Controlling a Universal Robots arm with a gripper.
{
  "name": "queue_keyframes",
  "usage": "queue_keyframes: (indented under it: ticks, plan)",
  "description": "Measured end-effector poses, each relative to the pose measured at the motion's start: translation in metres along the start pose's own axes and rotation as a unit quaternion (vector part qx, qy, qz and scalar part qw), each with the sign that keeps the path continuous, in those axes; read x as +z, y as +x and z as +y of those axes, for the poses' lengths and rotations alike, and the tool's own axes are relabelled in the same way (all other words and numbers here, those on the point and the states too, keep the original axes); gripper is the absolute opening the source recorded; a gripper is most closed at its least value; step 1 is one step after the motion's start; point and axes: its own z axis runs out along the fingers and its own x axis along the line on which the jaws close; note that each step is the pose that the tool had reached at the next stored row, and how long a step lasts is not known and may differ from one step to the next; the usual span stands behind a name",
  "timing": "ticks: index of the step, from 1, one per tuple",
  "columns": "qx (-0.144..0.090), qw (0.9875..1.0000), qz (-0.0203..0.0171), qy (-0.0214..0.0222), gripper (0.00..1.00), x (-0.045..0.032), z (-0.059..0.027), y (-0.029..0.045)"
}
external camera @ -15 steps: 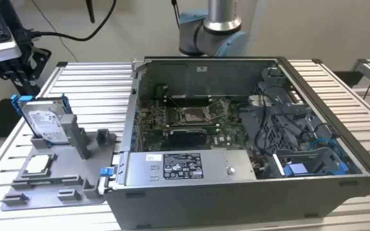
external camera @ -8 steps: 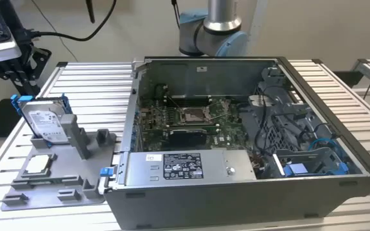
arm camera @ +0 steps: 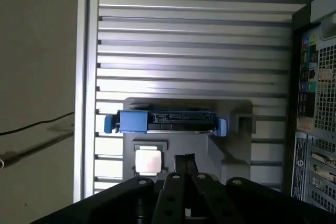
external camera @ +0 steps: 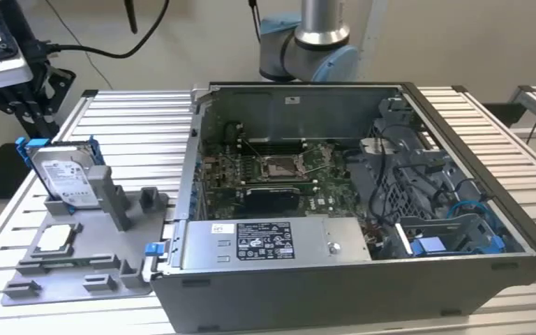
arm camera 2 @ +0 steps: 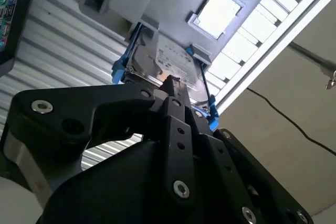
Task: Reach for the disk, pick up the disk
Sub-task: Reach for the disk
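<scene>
gripper (arm camera 2: 170,81) tips seem pressed together, empty, near standing disk (external camera: 68,174); holder (external camera: 117,202) hides its base.

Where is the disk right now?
The disk stands on edge in the grey holder at the exterior view's left, beside the open computer case and near the square chip.

Labels on disk (external camera: 66,178), grey box (external camera: 343,244) — unreadable
</scene>
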Motion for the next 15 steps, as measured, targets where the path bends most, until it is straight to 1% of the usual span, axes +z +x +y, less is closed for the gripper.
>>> queue_keyframes:
  ticks: [2, 3, 5, 9, 10, 11, 13, 15]
  plan:
    - [0.000, 1.0000, -0.0001, 0.0000, 0.00, 0.0006, 0.0094, 0.0012]
    - [0.000, 1.0000, 0.0000, -0.0001, 0.00, 0.0008, 0.0129, 0.0033]
    - [0.000, 1.0000, 0.0000, 0.0000, 0.00, 0.0012, 0.0175, 0.0118]
    - [0.000, 1.0000, 0.0000, 0.0000, 0.00, 0.0017, 0.0196, 0.0300]
    - [0.000, 1.0000, 0.0000, 0.0000, 0.00, 0.0022, 0.0206, 0.0379]
    - [0.000, 1.0000, 0.0000, 0.0000, 0.00, 0.0024, 0.0213, 0.0416]
    - [0.000, 1.0000, 0.0000, 0.0000, 0.00, 0.0028, 0.0224, 0.0463]
    - [0.000, 1.0000, 0.0000, 0.0000, 0.00, 0.0029, 0.0224, 0.0466]
